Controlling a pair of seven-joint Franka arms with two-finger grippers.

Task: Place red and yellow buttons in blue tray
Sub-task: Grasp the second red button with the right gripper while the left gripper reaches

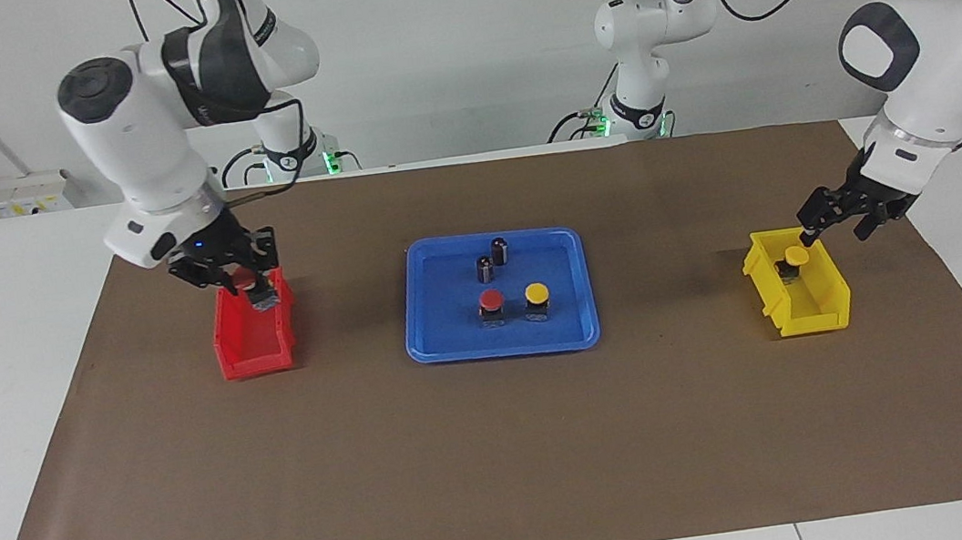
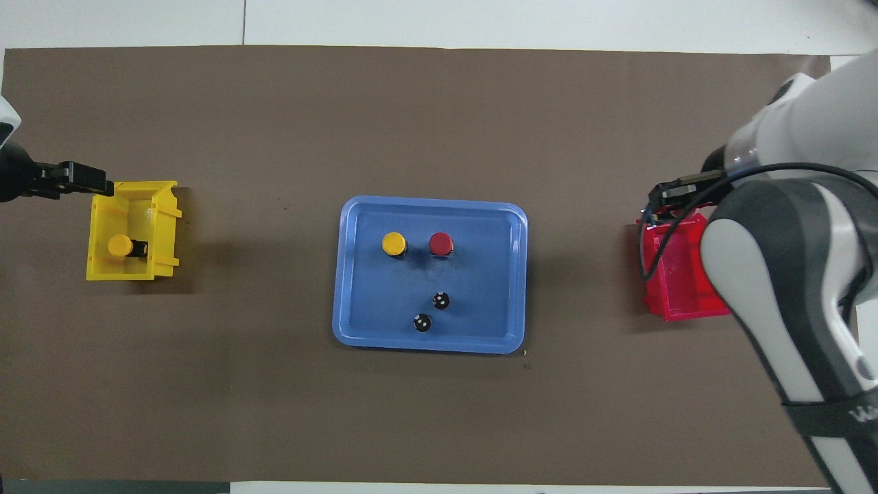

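1. The flat rectangular blue plastic tray [image 1: 424, 332] is lying mid-surface on the brown paper sheet [image 1: 505, 469], between the two bins.
2. Standing in the tray: one red-capped push-button [image 1: 492, 303] and one yellow-capped push-button [image 1: 537, 298], side by side on dark boxy bases; two small dark capless cylinders [image 1: 493, 259] are standing nearer to the robots than these.
3. The small red plastic bin [image 1: 249, 358] is sitting toward the right arm's end. The right end effector [image 1: 249, 285] is hanging over it, closed on a second red-capped push-button [image 1: 244, 280], held up at the bin's rim.
4. The small yellow plastic bin [image 2: 101, 267] is sitting toward the left arm's end, with a second yellow-capped push-button [image 2: 121, 245] lying on its side inside.
5. The left end effector [image 1: 816, 233] is hovering at the yellow bin's edge nearest the robots, close to that button's cap; its fingers are apart, not holding the button.
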